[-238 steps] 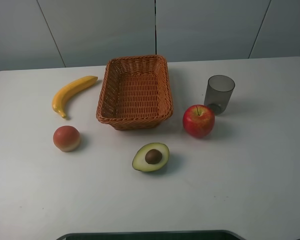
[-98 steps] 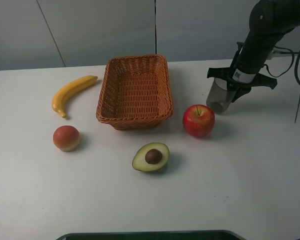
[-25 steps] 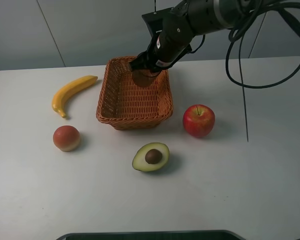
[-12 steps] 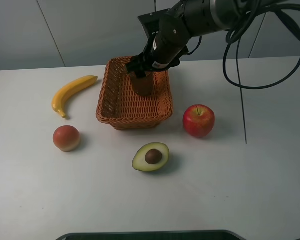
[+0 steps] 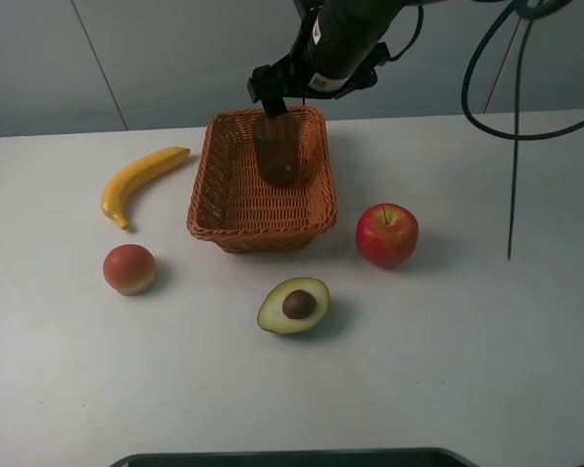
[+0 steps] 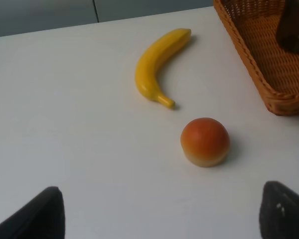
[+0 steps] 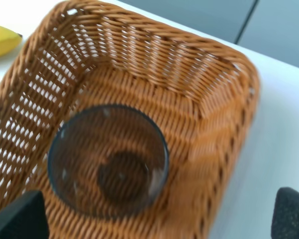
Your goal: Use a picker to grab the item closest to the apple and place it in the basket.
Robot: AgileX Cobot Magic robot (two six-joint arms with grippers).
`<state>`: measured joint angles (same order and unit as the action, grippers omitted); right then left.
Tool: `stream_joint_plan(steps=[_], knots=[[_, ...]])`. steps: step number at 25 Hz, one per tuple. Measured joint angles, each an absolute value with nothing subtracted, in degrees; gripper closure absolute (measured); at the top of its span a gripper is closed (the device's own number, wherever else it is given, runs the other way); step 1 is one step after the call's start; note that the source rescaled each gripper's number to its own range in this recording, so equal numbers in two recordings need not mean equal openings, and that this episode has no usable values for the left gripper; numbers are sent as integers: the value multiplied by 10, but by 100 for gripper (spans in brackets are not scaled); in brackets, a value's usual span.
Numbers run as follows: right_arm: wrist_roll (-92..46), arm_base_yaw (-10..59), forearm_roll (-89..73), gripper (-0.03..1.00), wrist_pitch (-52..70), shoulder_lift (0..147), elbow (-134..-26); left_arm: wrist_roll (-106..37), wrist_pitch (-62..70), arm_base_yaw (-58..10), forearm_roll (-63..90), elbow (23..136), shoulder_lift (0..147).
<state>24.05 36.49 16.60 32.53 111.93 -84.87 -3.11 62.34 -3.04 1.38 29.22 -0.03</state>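
The dark translucent cup (image 5: 277, 151) stands upright inside the wicker basket (image 5: 263, 236), toward its far end. My right gripper (image 5: 279, 92) hovers just above the cup, open, with its fingers apart and clear of the rim. In the right wrist view the cup (image 7: 108, 159) sits on the basket floor (image 7: 199, 149) between my spread fingertips (image 7: 15, 216), gripper (image 7: 154, 219) open. The red apple (image 5: 386, 234) rests on the table to the right of the basket. My left gripper (image 6: 159, 214) is open and holds nothing.
A banana (image 5: 141, 182) and a round orange-red fruit (image 5: 129, 269) lie left of the basket. An avocado half (image 5: 294, 305) sits in front of it. The left wrist view shows the banana (image 6: 157, 67), the fruit (image 6: 205, 141) and the basket's corner (image 6: 259, 74).
My right gripper lowered the cup into the basket, let go of it and rose above the rim. The cup now stands free.
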Motion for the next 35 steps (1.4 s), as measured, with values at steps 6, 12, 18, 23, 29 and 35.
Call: stream_joint_plan(steps=[6, 12, 18, 23, 29, 35], knots=[[220, 365, 127, 0, 384, 1041, -800, -31, 623, -30, 14, 292, 0], [174, 319, 57, -3, 395, 935, -690, -31, 623, -30, 14, 292, 0], [135, 208, 32, -3, 423, 795, -569, -31, 623, -30, 14, 292, 0], [94, 99, 23, -3, 460, 672, -492, -31, 623, -30, 14, 292, 0], [68, 39, 7, -3, 481, 528, -449, -32, 623, -30, 14, 292, 0], [50, 39, 6, -3, 546, 410, -444, -32, 623, -30, 14, 292, 0]])
